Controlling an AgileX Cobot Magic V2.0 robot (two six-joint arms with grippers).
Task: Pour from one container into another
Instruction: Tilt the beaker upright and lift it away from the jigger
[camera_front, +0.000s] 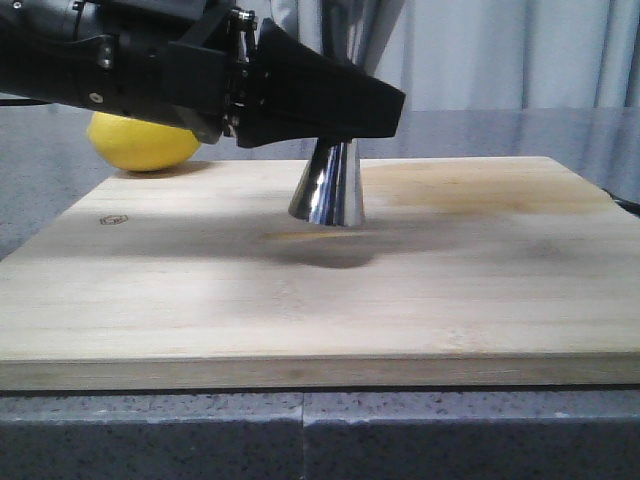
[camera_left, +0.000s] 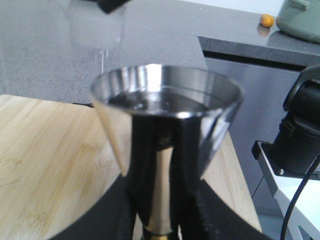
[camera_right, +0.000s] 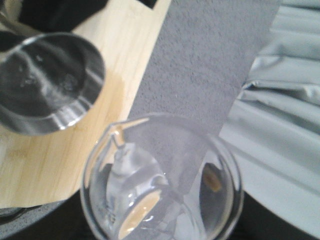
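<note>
A steel double-cone jigger (camera_front: 328, 188) is over the middle of the wooden board (camera_front: 300, 310), its base at or just above the wood; I cannot tell which. My left gripper (camera_front: 340, 125) is shut on its waist and hides that in the front view. In the left wrist view the jigger (camera_left: 165, 100) holds clear liquid, between the black fingers (camera_left: 210, 215). The right gripper (camera_right: 160, 222) holds a clear glass (camera_right: 160, 180) up beside the board's far edge, near the jigger's rim (camera_right: 47, 80). Its fingers are mostly hidden.
A yellow lemon (camera_front: 145, 140) lies behind the board's far left corner. Grey counter (camera_right: 210, 60) surrounds the board, with pale curtains (camera_right: 290, 100) behind. A black device (camera_left: 300, 140) on a white stand sits off the board's right end.
</note>
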